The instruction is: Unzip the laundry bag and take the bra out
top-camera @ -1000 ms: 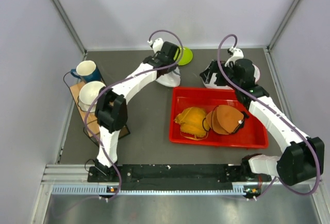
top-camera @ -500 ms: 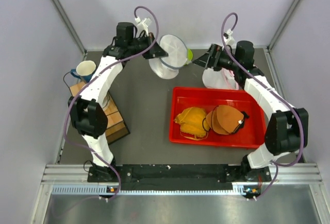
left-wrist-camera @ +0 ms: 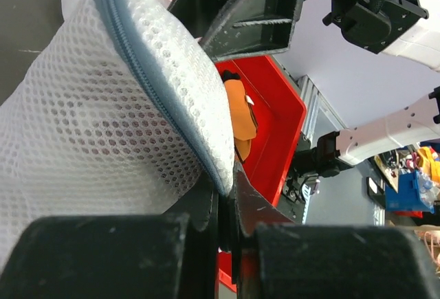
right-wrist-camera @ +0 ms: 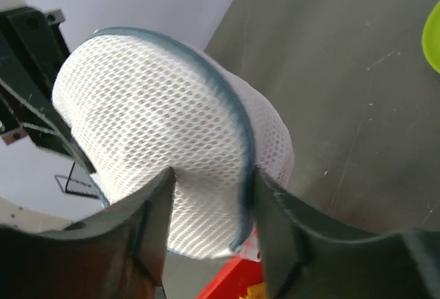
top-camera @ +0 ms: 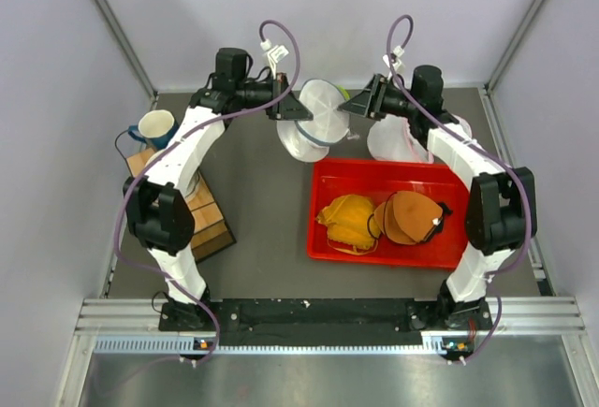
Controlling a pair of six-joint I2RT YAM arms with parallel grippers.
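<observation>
The laundry bag [top-camera: 318, 119] is a round white mesh pouch with a grey-blue zipper [right-wrist-camera: 237, 106] along its rim. It hangs in the air above the back of the table. My left gripper [top-camera: 299, 109] is shut on the bag's edge from the left, with the zipper seam [left-wrist-camera: 151, 86] running down into the closed fingers [left-wrist-camera: 230, 182]. My right gripper [top-camera: 356, 108] comes in from the right. Its fingers [right-wrist-camera: 213, 179] press into the mesh [right-wrist-camera: 151, 106] on both sides, the zipper lying against the right finger. The bra is hidden; the bag's inside does not show.
A red tray [top-camera: 323, 239] below the bag holds orange and brown padded garments [top-camera: 384, 218]. A second white mesh bag [top-camera: 398, 140] stands behind the tray. A blue mug [top-camera: 154, 129] and a wooden stand [top-camera: 211, 225] sit at the left. A green disc [right-wrist-camera: 434, 38] lies on the table.
The left arm has lifted the bag off the table and turned it toward the right arm. The right gripper has swung left to the bag and narrowed from wide open onto its rim.
</observation>
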